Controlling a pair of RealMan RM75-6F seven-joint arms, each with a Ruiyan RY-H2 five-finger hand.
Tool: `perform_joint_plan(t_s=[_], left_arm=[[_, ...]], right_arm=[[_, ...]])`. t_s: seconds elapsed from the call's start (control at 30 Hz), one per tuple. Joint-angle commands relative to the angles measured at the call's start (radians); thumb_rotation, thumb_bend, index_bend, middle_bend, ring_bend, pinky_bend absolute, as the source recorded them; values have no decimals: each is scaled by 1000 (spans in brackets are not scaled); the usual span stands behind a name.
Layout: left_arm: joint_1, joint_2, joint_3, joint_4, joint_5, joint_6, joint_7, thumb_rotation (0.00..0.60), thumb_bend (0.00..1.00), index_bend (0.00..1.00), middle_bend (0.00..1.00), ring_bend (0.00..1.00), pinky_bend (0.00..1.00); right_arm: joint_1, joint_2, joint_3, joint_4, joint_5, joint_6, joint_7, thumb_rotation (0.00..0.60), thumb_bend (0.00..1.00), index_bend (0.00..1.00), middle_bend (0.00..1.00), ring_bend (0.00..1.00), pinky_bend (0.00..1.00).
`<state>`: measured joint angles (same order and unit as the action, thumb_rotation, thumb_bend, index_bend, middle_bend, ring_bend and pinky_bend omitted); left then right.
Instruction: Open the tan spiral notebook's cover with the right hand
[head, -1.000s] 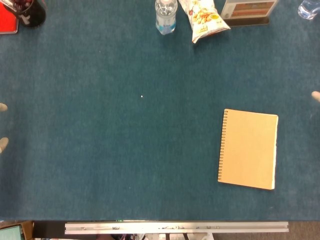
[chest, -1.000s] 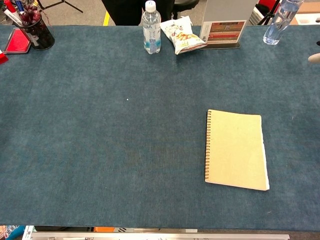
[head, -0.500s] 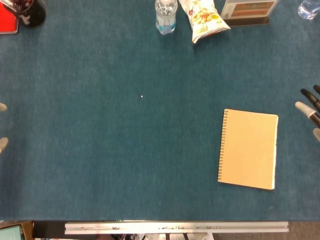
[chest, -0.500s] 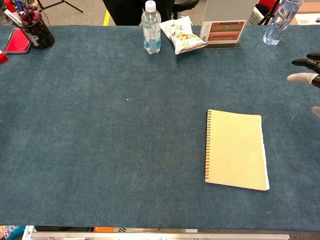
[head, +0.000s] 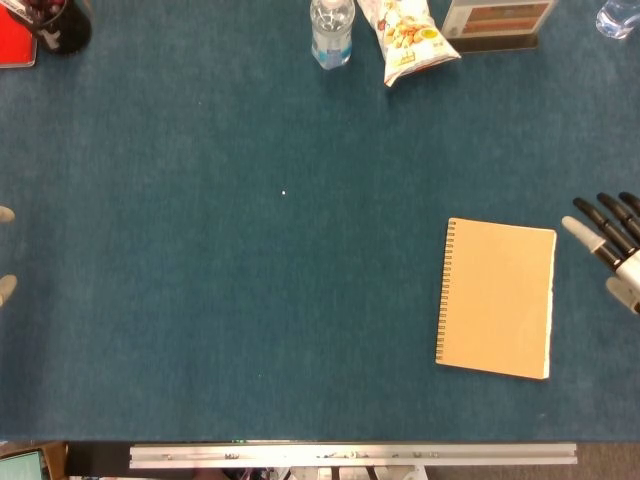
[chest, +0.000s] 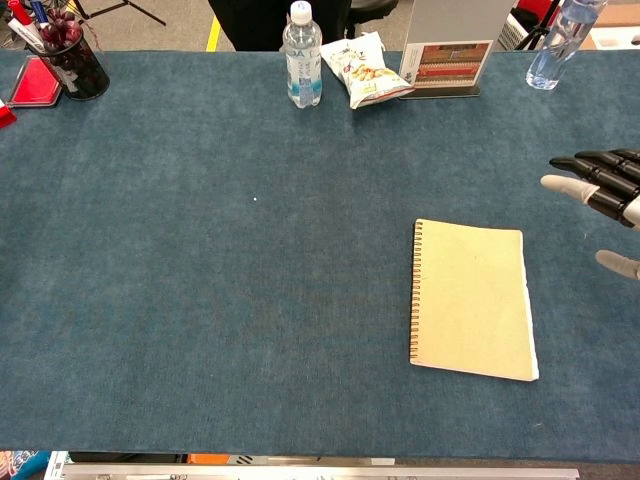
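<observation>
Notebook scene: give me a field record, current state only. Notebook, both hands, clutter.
notebook: tan spiral notebook, cover closed, flat on the blue table, spiral on its left edge
right hand: right hand at the right frame edge, fingers apart, holding nothing, clear of the notebook
left hand: left hand, only fingertips show at the left edge
far edge: water bottle, snack bag, sign stand, second bottle
far left: pen cup

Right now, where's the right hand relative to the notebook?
In both views the right hand is at the right edge of the frame, fingers spread, just beyond the closed tan notebook's free edge and not touching it.
</observation>
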<state>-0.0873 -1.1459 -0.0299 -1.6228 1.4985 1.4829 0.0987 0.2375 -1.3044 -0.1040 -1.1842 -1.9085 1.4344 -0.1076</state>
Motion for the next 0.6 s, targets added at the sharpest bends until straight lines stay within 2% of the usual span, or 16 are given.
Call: perform_joint_plan(t_s=[0.03, 0.6], left_arm=[[0, 0, -1, 0, -1, -1, -1, 600, 48, 342, 90, 129, 335], [0, 5, -4, -1, -4, 2, -13, 600, 48, 342, 90, 129, 336]], right_arm=[[1, -25, -10, 27, 6, -13, 7, 600, 203, 13, 17, 0, 121], [24, -95, -54, 85, 9, -65, 19, 600, 155, 0, 5, 0, 121]])
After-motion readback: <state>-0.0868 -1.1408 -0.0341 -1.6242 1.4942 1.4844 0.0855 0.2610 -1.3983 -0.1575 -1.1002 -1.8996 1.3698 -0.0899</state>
